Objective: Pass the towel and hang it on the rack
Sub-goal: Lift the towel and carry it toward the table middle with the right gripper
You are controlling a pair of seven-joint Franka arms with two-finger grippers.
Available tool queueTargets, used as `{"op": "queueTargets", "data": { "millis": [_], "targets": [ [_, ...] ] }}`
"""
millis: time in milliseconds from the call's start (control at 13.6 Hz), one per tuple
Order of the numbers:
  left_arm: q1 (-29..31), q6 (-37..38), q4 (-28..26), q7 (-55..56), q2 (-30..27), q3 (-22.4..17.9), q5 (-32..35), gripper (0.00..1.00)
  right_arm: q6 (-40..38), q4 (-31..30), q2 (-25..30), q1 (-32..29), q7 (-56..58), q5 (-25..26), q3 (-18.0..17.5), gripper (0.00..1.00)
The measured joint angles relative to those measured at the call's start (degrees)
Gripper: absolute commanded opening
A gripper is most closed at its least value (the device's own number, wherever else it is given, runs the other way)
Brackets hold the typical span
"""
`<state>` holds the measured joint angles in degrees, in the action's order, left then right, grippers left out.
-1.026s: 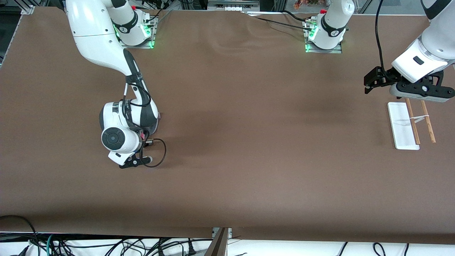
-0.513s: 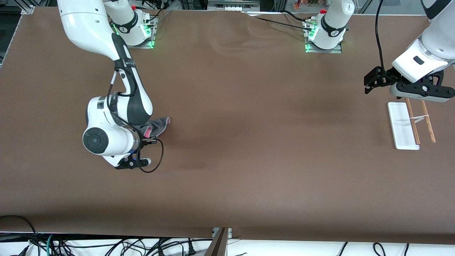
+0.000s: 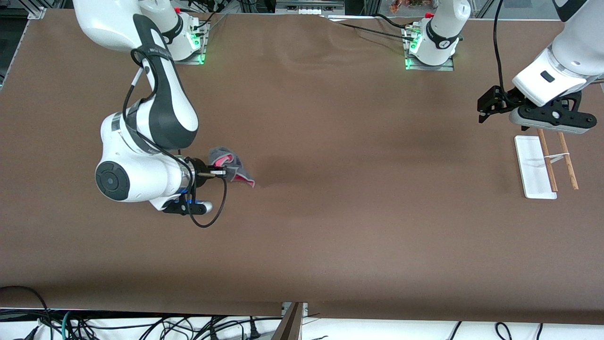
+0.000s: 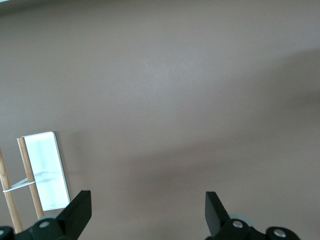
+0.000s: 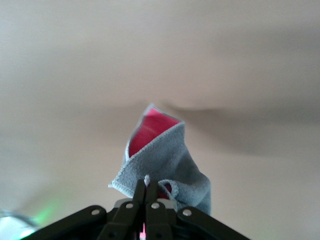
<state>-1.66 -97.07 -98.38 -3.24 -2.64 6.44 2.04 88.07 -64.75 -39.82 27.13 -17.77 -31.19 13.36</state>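
Observation:
My right gripper (image 3: 222, 173) is shut on the towel (image 3: 232, 166), a small grey cloth with a pink-red inner face, and holds it up over the table toward the right arm's end. In the right wrist view the towel (image 5: 162, 155) hangs bunched from the closed gripper (image 5: 145, 186). The rack (image 3: 535, 166), a white base with two thin wooden rods joined by a white tie, stands toward the left arm's end. My left gripper (image 3: 547, 123) is open and empty, over the table just beside the rack. The left wrist view shows the rack (image 4: 44, 172) beside the open gripper (image 4: 147, 207).
The brown table surface (image 3: 354, 198) spreads wide between the two arms. Cables lie along the table's near edge (image 3: 141, 326).
My right arm has lifted the towel off the table and swung it toward the table's middle, wrist turned sideways. My left gripper has shifted slightly away from the rack.

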Motion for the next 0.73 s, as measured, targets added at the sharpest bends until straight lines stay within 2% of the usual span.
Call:
{"op": "queueTargets", "data": {
  "millis": [366,733],
  "targets": [
    [-0.2,7.6,3.0,0.0,0.1,2.8,-0.7,1.0,-0.2,1.7,2.3,0.1,-18.8,-16.5,-1.9,0.0],
    [-0.1,8.9,3.0,-3.2,4.5,2.8,-11.6,1.0,4.1,2.8,3.3,0.0,-34.0,-27.8,-4.1,0.0]
  ]
}}
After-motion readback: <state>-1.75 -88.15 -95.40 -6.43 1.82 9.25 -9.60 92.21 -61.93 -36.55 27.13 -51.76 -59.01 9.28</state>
